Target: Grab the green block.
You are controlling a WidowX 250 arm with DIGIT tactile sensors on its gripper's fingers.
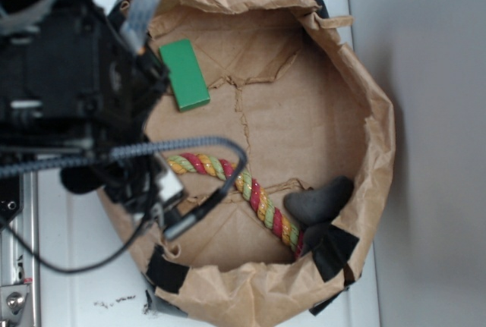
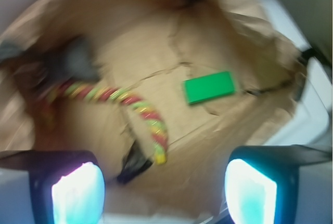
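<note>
Looking down from my wrist view, I see the block [image 2: 209, 87] lying flat on the brown paper floor of the bag [image 1: 380, 126], well ahead of my gripper [image 2: 164, 193] and a little to the right of its middle line. It lies free, apart from the rope [image 2: 130, 104] and from the dark grey lump [image 1: 319, 199] at the far side of the bag.

I judge the block to be stiff, light and smooth, so it will not bend between my pads, but it may slip if I catch only a corner. It is flat and longer than it is wide. The best hold, I think, is across the short width at the middle of its length, with my pads pressed on the two long sides. The paper under it is wrinkled, so the block may slide when one pad touches first.

My gripper is open and holds nothing; both pads [image 2: 78, 193] show at the bottom of the wrist view with a wide gap between them. In the exterior view my arm [image 1: 68, 84] hangs above the left rim of the bag, beside the block, not yet lowered to it. The wrist picture is blurred.
</note>
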